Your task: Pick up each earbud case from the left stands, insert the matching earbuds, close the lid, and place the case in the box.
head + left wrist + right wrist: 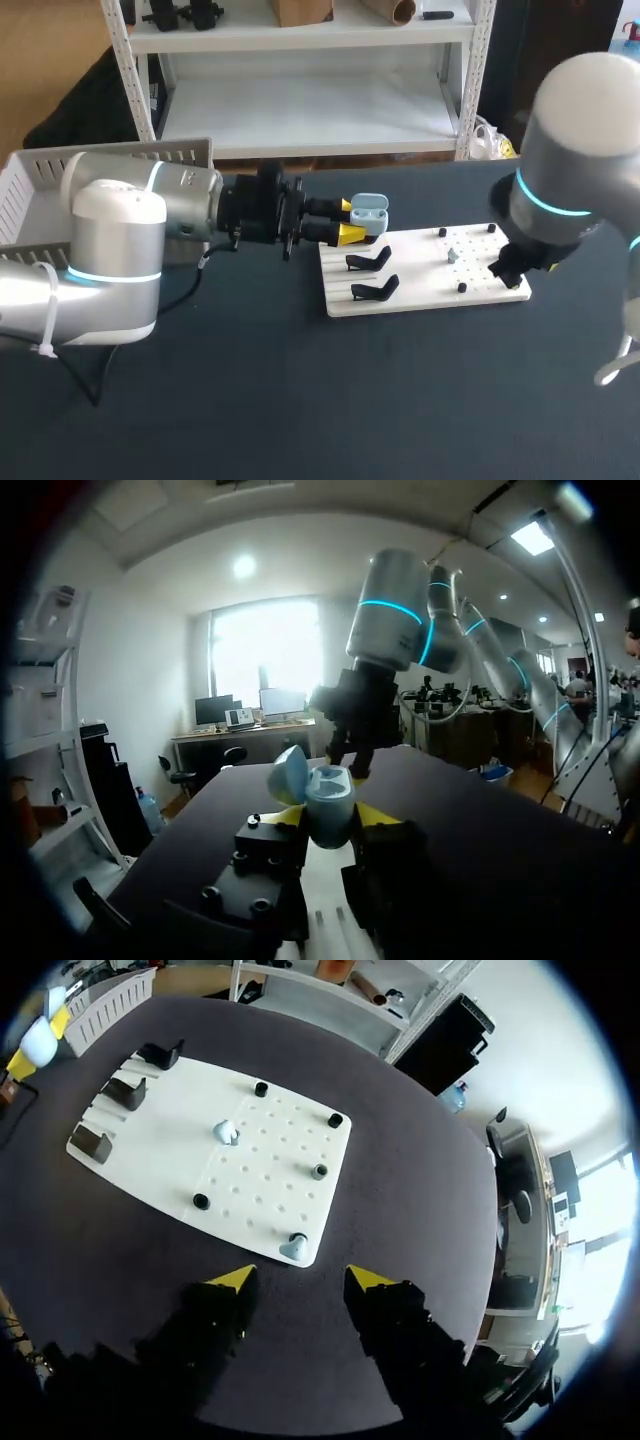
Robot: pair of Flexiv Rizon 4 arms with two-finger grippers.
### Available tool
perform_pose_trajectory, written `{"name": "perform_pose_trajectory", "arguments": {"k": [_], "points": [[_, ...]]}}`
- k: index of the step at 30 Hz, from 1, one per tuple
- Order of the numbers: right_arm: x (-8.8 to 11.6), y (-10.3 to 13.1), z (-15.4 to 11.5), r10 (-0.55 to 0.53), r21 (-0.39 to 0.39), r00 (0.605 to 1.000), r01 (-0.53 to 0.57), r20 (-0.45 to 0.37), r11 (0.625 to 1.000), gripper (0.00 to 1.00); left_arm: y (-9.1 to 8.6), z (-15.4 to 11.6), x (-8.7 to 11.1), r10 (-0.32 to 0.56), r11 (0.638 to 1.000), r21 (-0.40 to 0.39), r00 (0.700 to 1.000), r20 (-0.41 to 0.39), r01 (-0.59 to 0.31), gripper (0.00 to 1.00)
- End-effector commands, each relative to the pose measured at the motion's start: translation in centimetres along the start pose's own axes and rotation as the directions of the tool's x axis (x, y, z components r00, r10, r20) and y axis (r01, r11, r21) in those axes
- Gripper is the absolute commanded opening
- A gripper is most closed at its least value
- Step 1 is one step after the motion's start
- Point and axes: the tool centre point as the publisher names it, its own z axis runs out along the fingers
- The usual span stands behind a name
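- While my left end effector (350, 220) grips the pale blue earbud case (369, 212) from two sides, lid open, it hangs over the far left corner of the white board (420, 290), above the black stands (368, 261).
- Right end effector (298, 1280): fingers spread, nothing between them. It hovers over the board's right near corner.
- One earbud (293, 1248) sits at that board edge, just ahead of the right fingers. A second earbud (226, 1132) lies mid-board among black pegs (319, 1171).
- Step in hand, as I judge it: pick the edge earbud. Descend straight, centre the fingers on it, close gently. A sideways nudge could tip it off the board onto the counter (420, 1290).
- Room: dark counter runs wide beyond the board on the right arm's side, good for retreat. The nearest peg is close, so keep the approach narrow.
- The box (25, 190) sits behind the left arm, well apart from the board.
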Motion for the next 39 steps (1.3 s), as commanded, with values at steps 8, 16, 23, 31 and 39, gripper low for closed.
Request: {"name": "perform_pose_trajectory", "arguments": {"k": [8, 16, 23, 31, 39], "points": [[-0.9, 1.2, 1.4, 0.056, 0.111, 0.994, -0.046, -0.089, 0.993, 0.49, -0.2, 0.0, 0.0, 0.002, 1.0, -0.005, 1.0, 0.002, -0.002, 0.0], [-0.9, 0.9, 2.1, 0.104, 0.132, 0.987, -0.088, -0.118, 0.987, 0.5, -0.2, 0.0, 0.0, 0.002, 1.0, -0.005, 1.0, 0.002, -0.002, 0.0], [-0.4, 0.6, 2.7, 0.122, 0.142, 0.985, -0.104, -0.121, 0.984, 0.46, -0.2, 0.0, 0.0, 0.002, 1.0, -0.005, 1.0, 0.002, -0.002, 0.0], [-0.3, 0.6, 3.0, 0.13, 0.149, 0.986, -0.113, -0.108, 0.982, 0.39, -0.2, 0.0, 0.0, 0.002, 1.0, -0.005, 1.0, 0.002, -0.002, 0.0], [-0.3, 0.4, 3.4, 0.136, 0.152, 0.986, -0.119, -0.102, 0.981, 0.33, -0.2, 0.0, 0.0, 0.002, 1.0, -0.005, 1.0, 0.002, -0.002, 0.0]]}}
